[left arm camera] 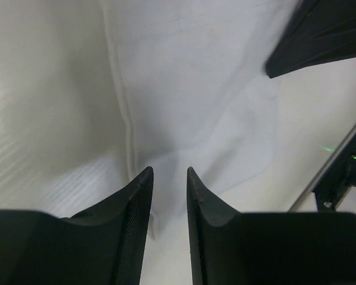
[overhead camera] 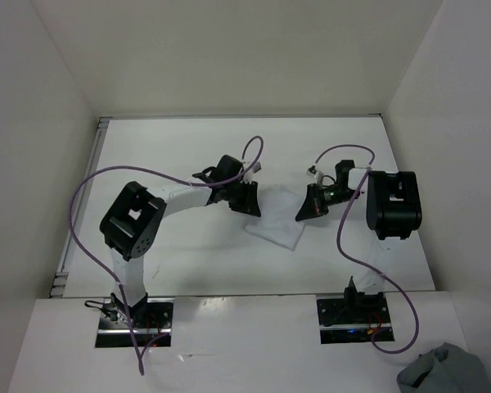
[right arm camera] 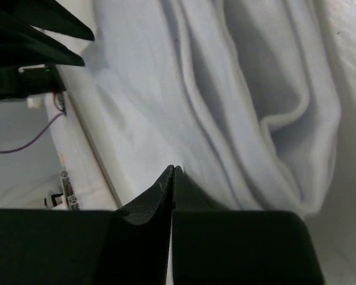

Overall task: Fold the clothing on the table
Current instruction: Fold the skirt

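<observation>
The white clothing (overhead camera: 277, 223) lies wrinkled on the table (overhead camera: 172, 147), in the middle between the two arms. My left gripper (overhead camera: 247, 205) hovers at its left edge, jaws apart; in the left wrist view its gripper (left arm camera: 169, 169) frames the clothing (left arm camera: 190, 89) and a hem, with nothing between the fingers. My right gripper (overhead camera: 308, 211) is at the cloth's right edge. In the right wrist view its gripper (right arm camera: 173, 169) is shut tip to tip just over the folded clothing (right arm camera: 225, 89); no fabric shows pinched between the tips.
A metal rail (overhead camera: 82, 209) runs along the table's left edge, and white walls enclose the other sides. A grey-blue cloth bundle (overhead camera: 443, 372) sits off the table at the near right. Purple cables loop over both arms.
</observation>
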You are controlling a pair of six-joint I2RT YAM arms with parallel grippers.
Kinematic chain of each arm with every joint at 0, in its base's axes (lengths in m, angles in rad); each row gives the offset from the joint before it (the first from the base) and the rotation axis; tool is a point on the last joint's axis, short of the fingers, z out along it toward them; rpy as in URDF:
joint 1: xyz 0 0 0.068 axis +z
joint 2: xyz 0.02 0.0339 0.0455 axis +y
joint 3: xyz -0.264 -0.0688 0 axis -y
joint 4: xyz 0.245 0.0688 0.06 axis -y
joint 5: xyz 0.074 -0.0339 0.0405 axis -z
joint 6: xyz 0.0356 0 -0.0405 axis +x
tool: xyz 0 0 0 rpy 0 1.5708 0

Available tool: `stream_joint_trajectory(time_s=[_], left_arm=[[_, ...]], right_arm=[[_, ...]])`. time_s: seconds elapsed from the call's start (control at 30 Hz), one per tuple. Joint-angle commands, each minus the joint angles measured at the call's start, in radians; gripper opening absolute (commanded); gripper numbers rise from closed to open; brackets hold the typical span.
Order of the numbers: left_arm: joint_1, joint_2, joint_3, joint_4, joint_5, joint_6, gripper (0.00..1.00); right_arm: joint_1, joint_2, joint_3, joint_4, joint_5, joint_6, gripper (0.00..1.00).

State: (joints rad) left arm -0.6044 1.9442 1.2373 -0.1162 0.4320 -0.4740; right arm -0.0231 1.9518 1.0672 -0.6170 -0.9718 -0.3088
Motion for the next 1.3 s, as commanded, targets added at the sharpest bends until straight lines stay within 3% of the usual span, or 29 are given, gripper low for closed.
stream_joint_trajectory(time_s=[0.0,0.07,0.17,0.4,0.73,0.9,1.03,1.13,1.27], left_arm=[[-0.003,-0.180,0.051,0.018,-0.038,0.035,0.37],[-0.003,-0.189,0.083,0.018,-0.024,0.055,0.37],[-0.003,-0.084,0.163,-0.029,0.017,0.083,0.35],[-0.021,0.058,0.119,0.058,0.059,0.063,0.27],[-0.021,0.133,0.119,0.058,0.013,0.063,0.27],[-0.021,0.110,0.119,0.049,-0.009,0.063,0.27],[-0.021,-0.015,0.102,0.039,-0.036,0.063,0.31],[-0.032,-0.118,0.054,0.064,-0.058,0.063,0.36],[-0.032,-0.119,0.042,0.026,-0.067,0.052,0.37]], right_arm=[[-0.058,-0.104,0.045,-0.139,-0.218,-0.171,0.00],[-0.067,-0.132,0.062,-0.139,-0.246,-0.171,0.00],[-0.043,-0.133,0.114,-0.107,-0.246,-0.116,0.00],[0.075,0.080,0.287,-0.254,-0.284,-0.253,0.00],[0.149,0.280,0.364,-0.081,-0.166,-0.047,0.00],[0.149,0.188,0.318,-0.059,-0.202,-0.073,0.00],[0.140,0.020,0.236,-0.096,-0.251,-0.145,0.00],[0.140,-0.082,0.136,-0.063,-0.197,-0.145,0.02],[0.140,-0.082,0.086,0.046,-0.051,0.044,0.04]])
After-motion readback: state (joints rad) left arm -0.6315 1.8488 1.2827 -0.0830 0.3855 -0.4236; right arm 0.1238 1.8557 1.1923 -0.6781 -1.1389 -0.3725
